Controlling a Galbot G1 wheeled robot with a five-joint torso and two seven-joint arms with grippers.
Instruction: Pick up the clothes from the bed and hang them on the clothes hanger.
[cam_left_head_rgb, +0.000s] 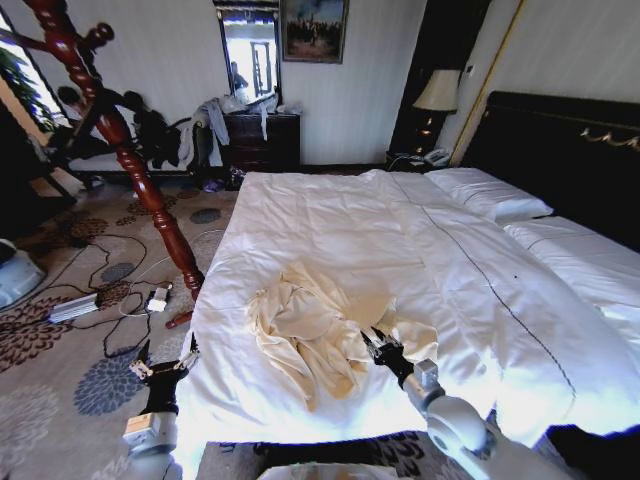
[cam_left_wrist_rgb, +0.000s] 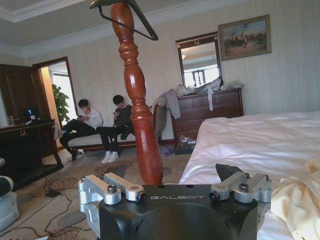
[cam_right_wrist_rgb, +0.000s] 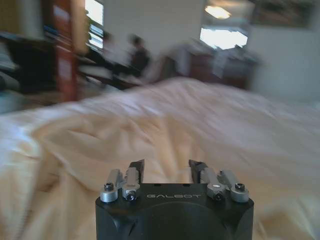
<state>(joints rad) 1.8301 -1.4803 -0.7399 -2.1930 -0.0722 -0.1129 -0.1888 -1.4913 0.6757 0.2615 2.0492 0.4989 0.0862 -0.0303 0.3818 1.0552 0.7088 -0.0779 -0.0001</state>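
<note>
1. A pale cream garment (cam_left_head_rgb: 308, 335) lies crumpled on the white duvet near the foot of the bed (cam_left_head_rgb: 420, 250), its folds spread toward the near edge.
2. The right hand (cam_left_head_rgb: 372, 345) sits low at the garment's right side, fingers apart in a moderate gap with nothing between them; the right wrist view shows cream cloth (cam_right_wrist_rgb: 100, 145) directly ahead of it.
3. The left hand (cam_left_head_rgb: 160, 365) hangs beside the bed's left edge, over the patterned carpet, fingers spread wide and empty.
4. A red-brown wooden coat stand (cam_left_head_rgb: 130, 160) rises from the floor left of the bed.
5. A slim black hanger (cam_left_wrist_rgb: 127, 17) hangs at the top of the stand, seen from the left wrist.
</note>
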